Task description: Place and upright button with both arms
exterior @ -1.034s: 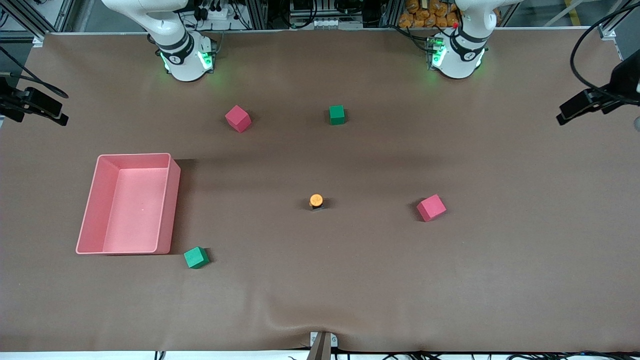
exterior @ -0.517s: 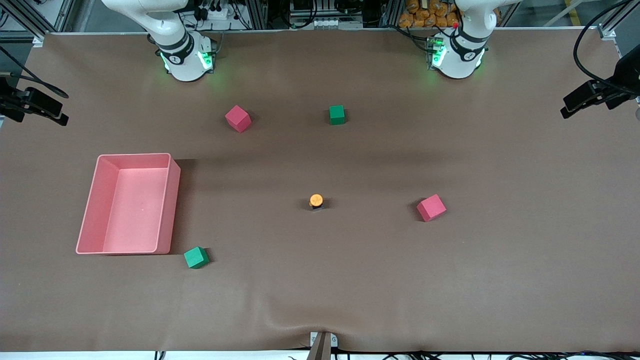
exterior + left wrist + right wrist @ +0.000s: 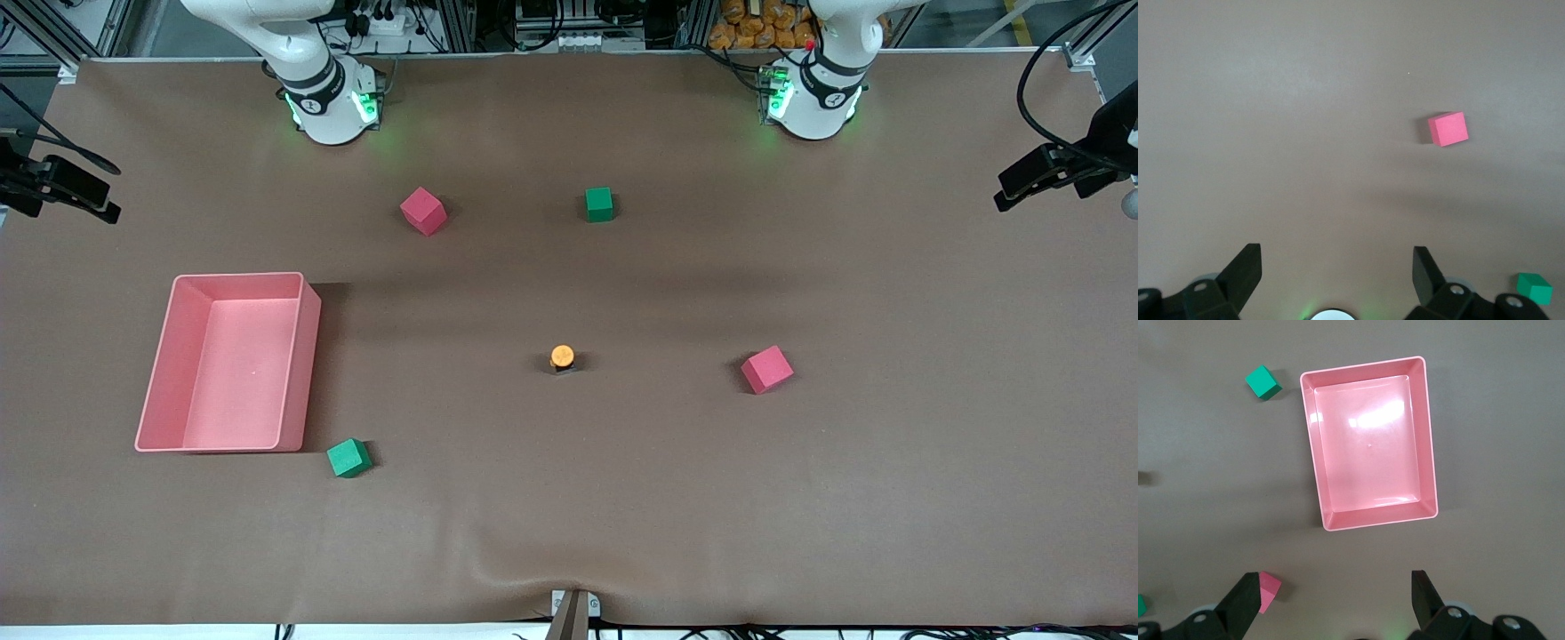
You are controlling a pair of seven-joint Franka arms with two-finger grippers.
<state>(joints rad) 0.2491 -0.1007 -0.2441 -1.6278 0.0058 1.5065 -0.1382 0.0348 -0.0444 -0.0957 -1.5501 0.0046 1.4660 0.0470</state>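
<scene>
The button [image 3: 562,357] stands upright near the middle of the table, orange cap on top of its black body. It does not show in either wrist view. Both arms wait raised over their bases, the right arm [image 3: 313,76] and the left arm [image 3: 822,84], and their hands are at the side edges of the front view. My left gripper [image 3: 1336,252] is open and empty, high over bare table near its base. My right gripper [image 3: 1335,576] is open and empty, high over the table between its base and the tray.
A pink tray [image 3: 240,277] lies toward the right arm's end, also in the right wrist view [image 3: 1365,367]. Red cubes [image 3: 423,211] [image 3: 766,369] and green cubes [image 3: 599,204] [image 3: 348,458] are scattered around. My black grippers with cables [image 3: 1053,169] [image 3: 58,182] hang at both table ends.
The button, the cubes and the tray have not moved. My left gripper has shifted slightly.
</scene>
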